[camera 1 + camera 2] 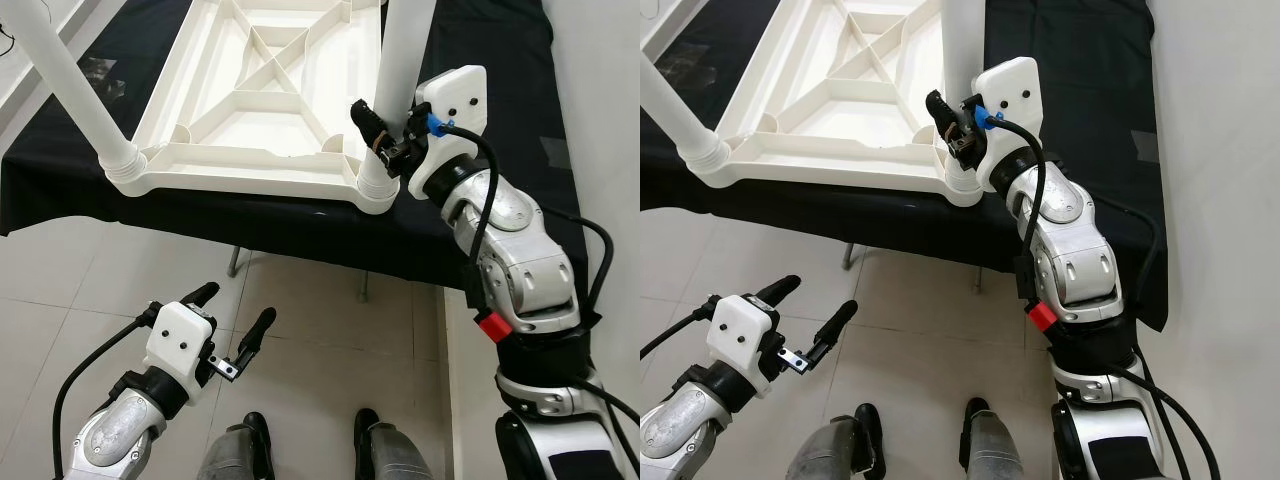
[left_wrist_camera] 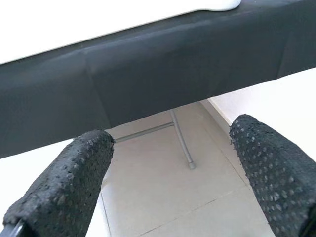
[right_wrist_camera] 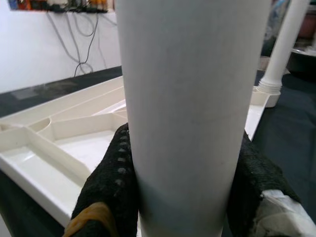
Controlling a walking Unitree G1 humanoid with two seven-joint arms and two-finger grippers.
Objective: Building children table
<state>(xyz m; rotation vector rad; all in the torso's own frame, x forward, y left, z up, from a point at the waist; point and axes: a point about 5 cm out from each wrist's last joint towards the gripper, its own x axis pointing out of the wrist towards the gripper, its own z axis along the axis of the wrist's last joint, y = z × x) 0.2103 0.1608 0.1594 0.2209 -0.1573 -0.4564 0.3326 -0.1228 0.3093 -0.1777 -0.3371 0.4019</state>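
A white plastic tabletop (image 1: 255, 95) lies upside down on a black-draped table (image 1: 90, 190). A white leg (image 1: 400, 60) stands upright in its near right corner socket (image 1: 375, 190). My right gripper (image 1: 385, 135) is shut on that leg just above the socket; in the right wrist view the leg (image 3: 190, 108) sits between the black fingers (image 3: 111, 187). Another white leg (image 1: 75, 85) stands upright in the near left corner. Down over the tiled floor, my left gripper (image 1: 232, 318) is open and holds nothing.
The black cloth hangs over the table's front edge, with a grey metal table leg (image 2: 181, 138) on the tile floor beneath. My own feet (image 1: 305, 440) stand close to the table. A far leg (image 3: 281, 54) stands in another corner of the tabletop.
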